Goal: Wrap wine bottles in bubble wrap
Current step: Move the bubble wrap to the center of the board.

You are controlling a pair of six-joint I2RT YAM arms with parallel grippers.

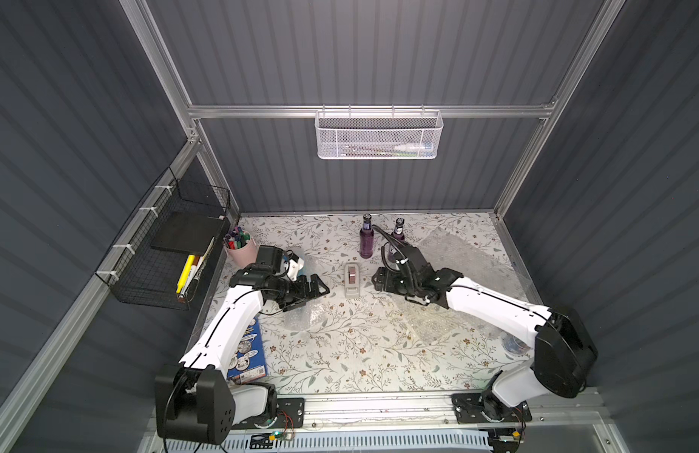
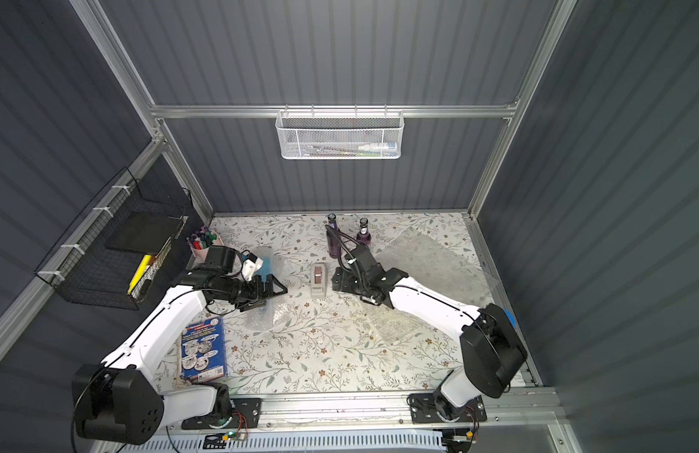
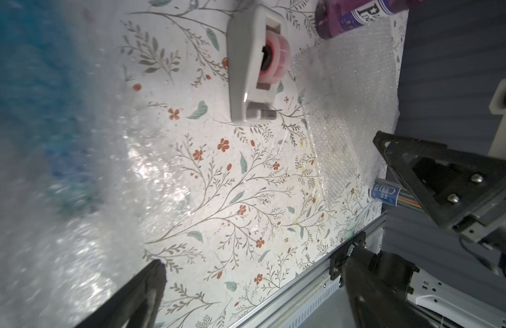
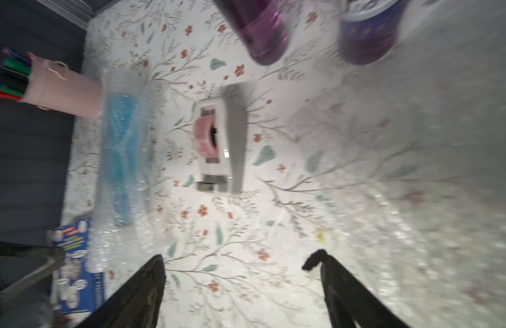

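With the back wall as 12 o'clock in both top views, a black wire basket [image 1: 151, 270] hangs just off the table [image 1: 340, 364] at 9 o'clock, holding a flat black box [image 1: 187, 233] and a yellow marker [image 1: 185, 272]. At 10 o'clock a pink cup [image 1: 243, 253] stands crammed with coloured markers. On the wall at 12 o'clock a white mesh basket [image 1: 379, 135] has pens lying along its bottom. At 4 o'clock, partly behind the right arm, lies a clear cylinder [image 3: 385, 193] of coloured sticks. The blue bottle [image 4: 124, 159] lies on its side rolled in bubble wrap [image 4: 149, 136], just beside the pink cup. The two purple bottles [image 1: 366, 237] stand upright near 12 o'clock. Loose sheets [image 1: 453, 251] lie flat from 2 to 4 o'clock. The left gripper [image 1: 314, 296] hangs at 9 o'clock, its jaws spread wide and holding nothing. One finger [image 3: 149, 284] is at the edge of the wrapped bundle, but I cannot tell whether it touches. A tape dispenser [image 1: 351, 280] sits at centre. Just right of it the right gripper [image 4: 240, 264] is released too, with only bare table between its fingers.
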